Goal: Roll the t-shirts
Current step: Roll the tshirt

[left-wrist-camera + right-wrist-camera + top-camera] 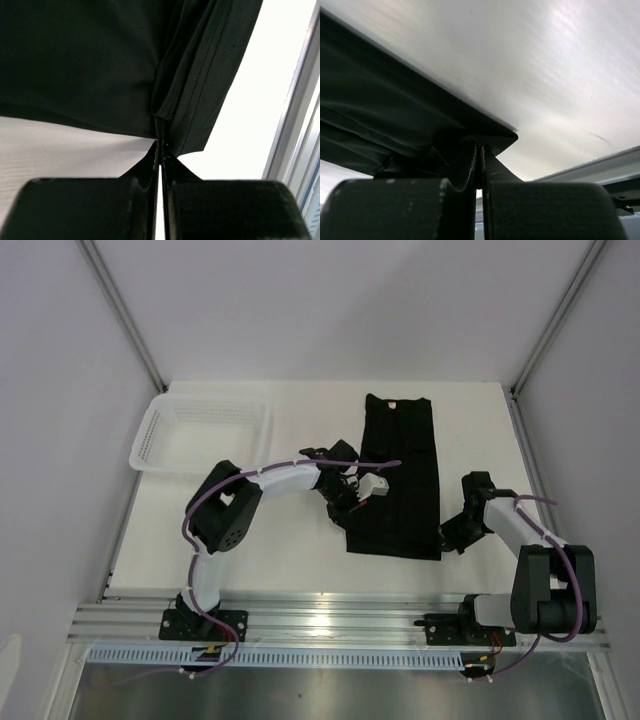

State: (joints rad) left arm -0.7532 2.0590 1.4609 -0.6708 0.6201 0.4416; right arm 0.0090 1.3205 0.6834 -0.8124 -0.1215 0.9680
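The black t-shirt (405,470) lies folded into a long narrow strip on the white table (270,550), neck end at the far side. My left gripper (345,518) sits at the strip's near left corner. In the left wrist view, this gripper (161,145) is shut on the hem of the t-shirt (75,60), which bunches into a fold between the tips. My right gripper (447,537) is at the near right corner. In the right wrist view it (480,147) is shut on the cloth edge of the t-shirt (380,115), lifted slightly off the table.
A white mesh basket (200,435) stands at the back left of the table. An aluminium rail (340,615) carrying both arm bases runs along the near edge. Slanted frame posts (530,360) rise at the table's far corners.
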